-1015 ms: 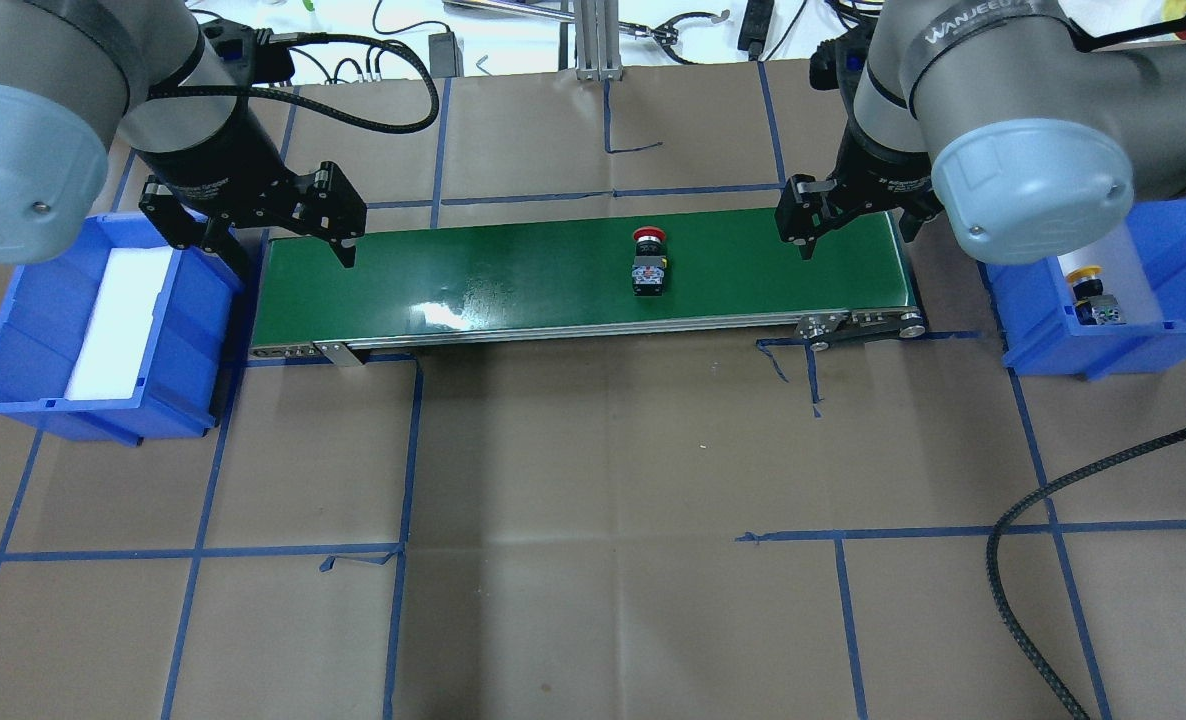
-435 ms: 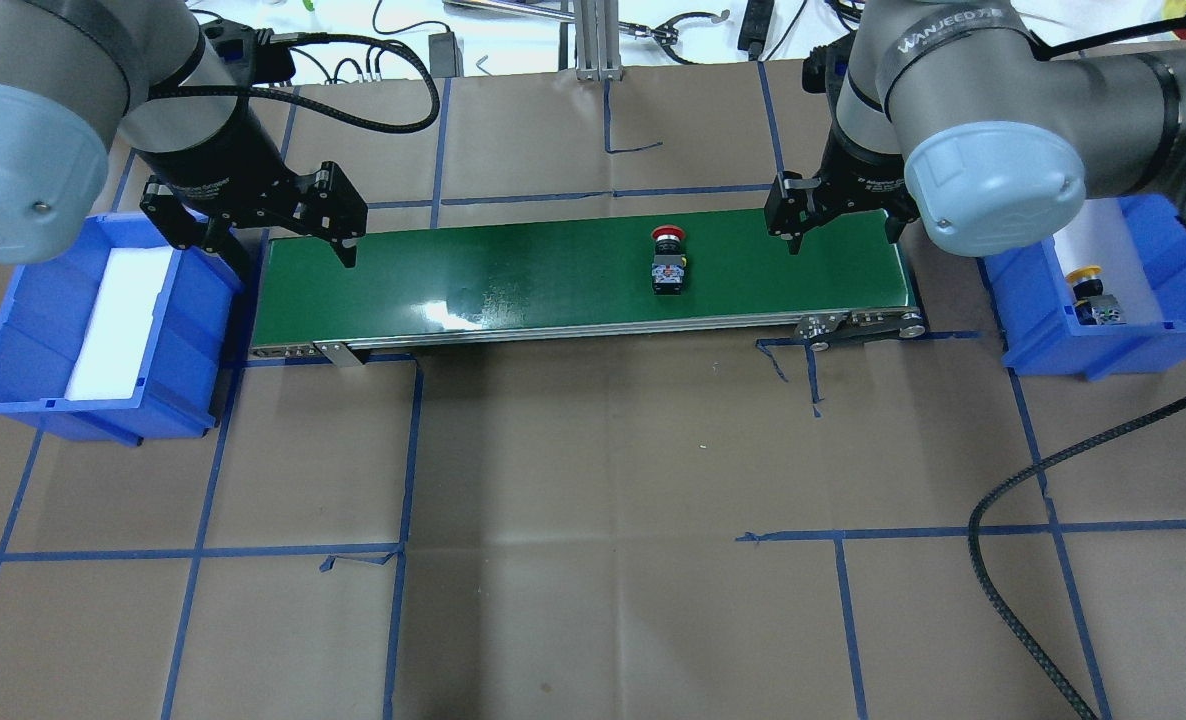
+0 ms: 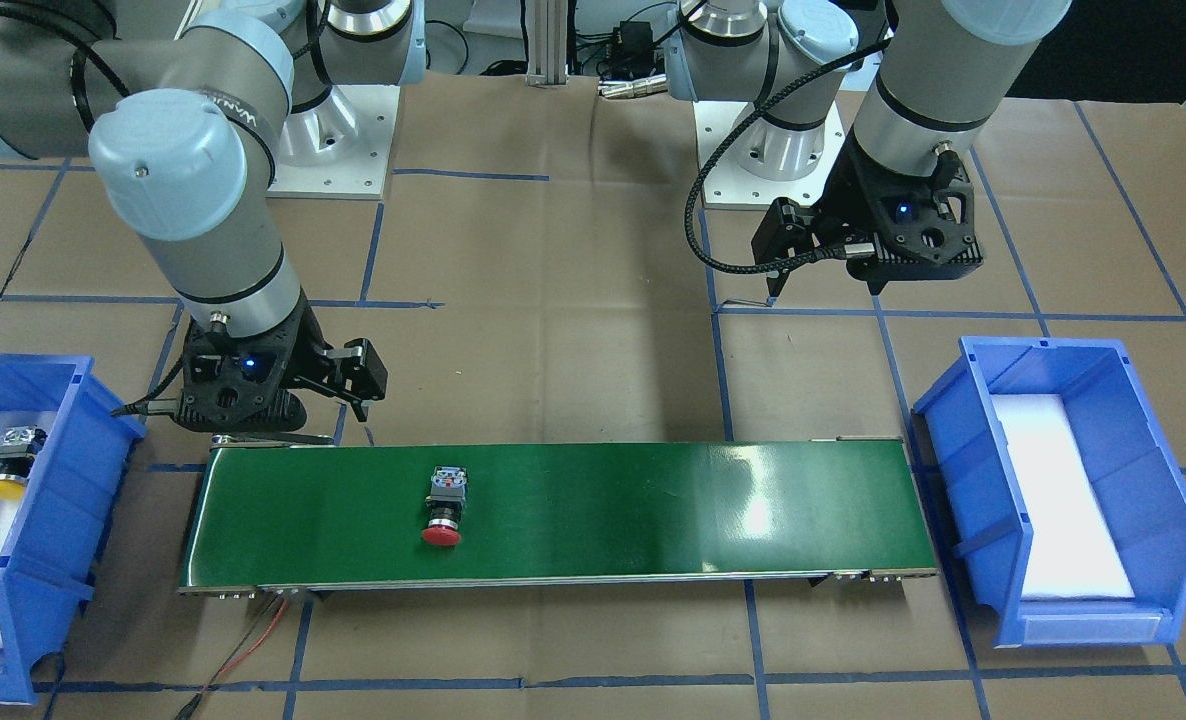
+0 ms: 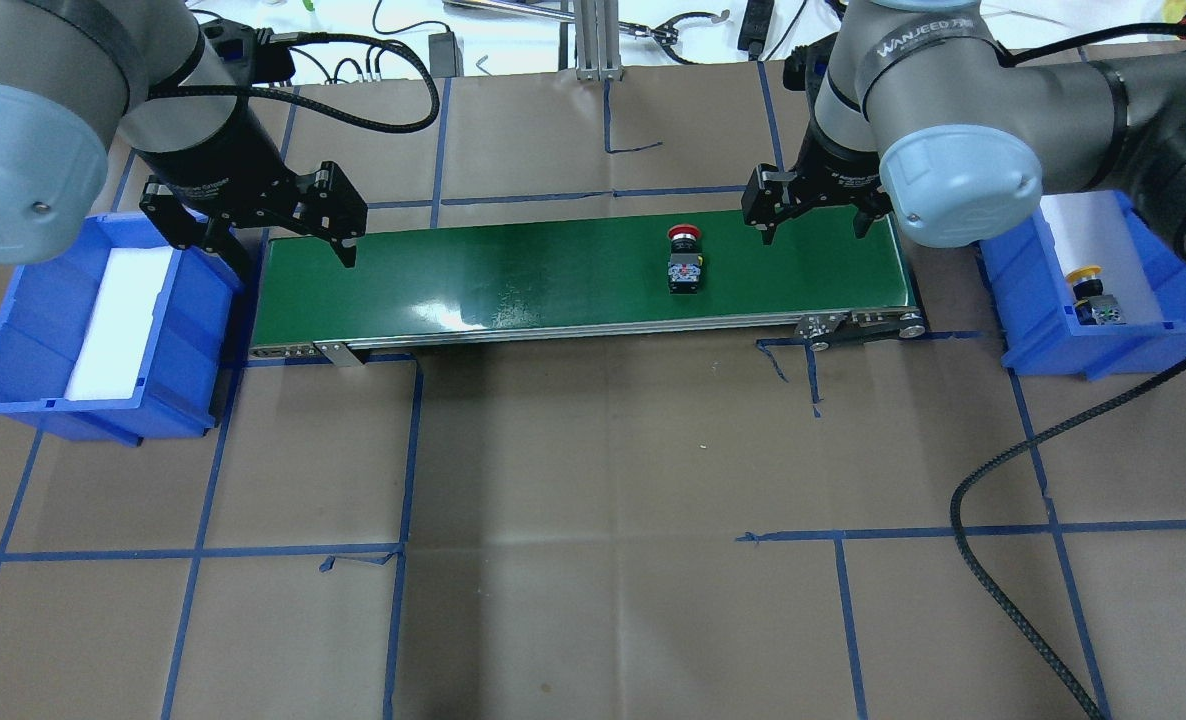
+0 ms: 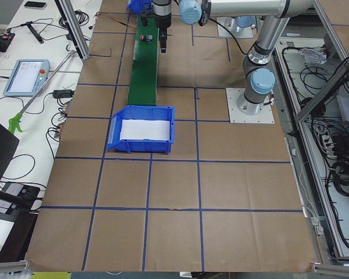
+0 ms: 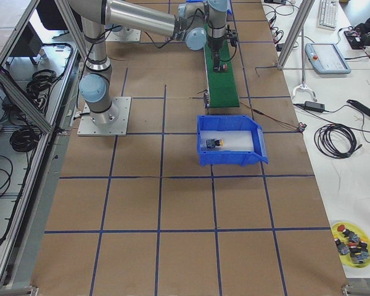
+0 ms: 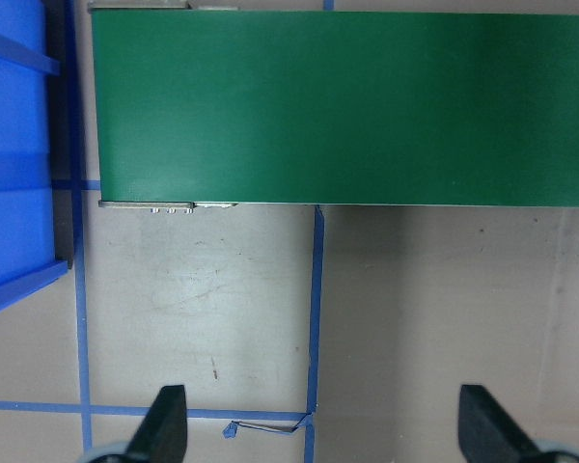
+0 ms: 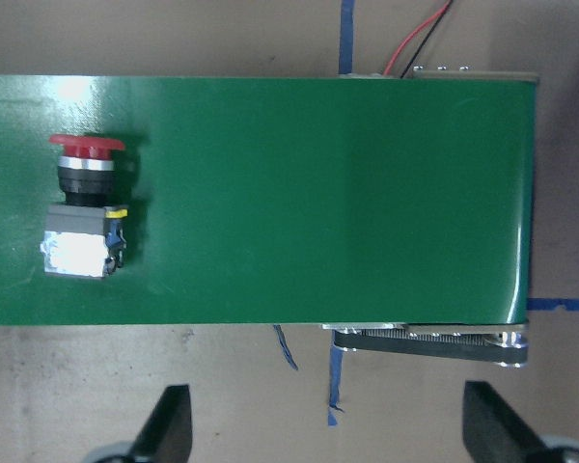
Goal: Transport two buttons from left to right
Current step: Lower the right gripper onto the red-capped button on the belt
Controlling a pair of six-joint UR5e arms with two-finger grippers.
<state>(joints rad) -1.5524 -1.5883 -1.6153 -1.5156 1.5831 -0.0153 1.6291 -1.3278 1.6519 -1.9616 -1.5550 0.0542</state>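
The red button [image 4: 684,258] lies on its side on the green conveyor belt [image 4: 513,275], right of the middle; it also shows in the right wrist view [image 8: 82,207] and the front-facing view [image 3: 443,510]. The yellow button [image 4: 1090,290] lies in the right blue bin [image 4: 1143,345]. My right gripper [image 4: 813,222] is open and empty above the belt's right end, to the right of the red button. My left gripper [image 4: 288,250] is open and empty above the belt's left end. In both wrist views the fingertips [image 8: 169,424] stand wide apart with nothing between them.
The left blue bin [image 4: 13,335] holds only a white foam liner. A black cable [image 4: 1013,470] loops over the table at the front right. The table is brown paper with blue tape lines. A red and black wire [image 3: 243,655] leaves the belt's right end.
The red button has travelled to the right along the belt. My right gripper has moved left, toward the button, staying open. My left arm has not moved.
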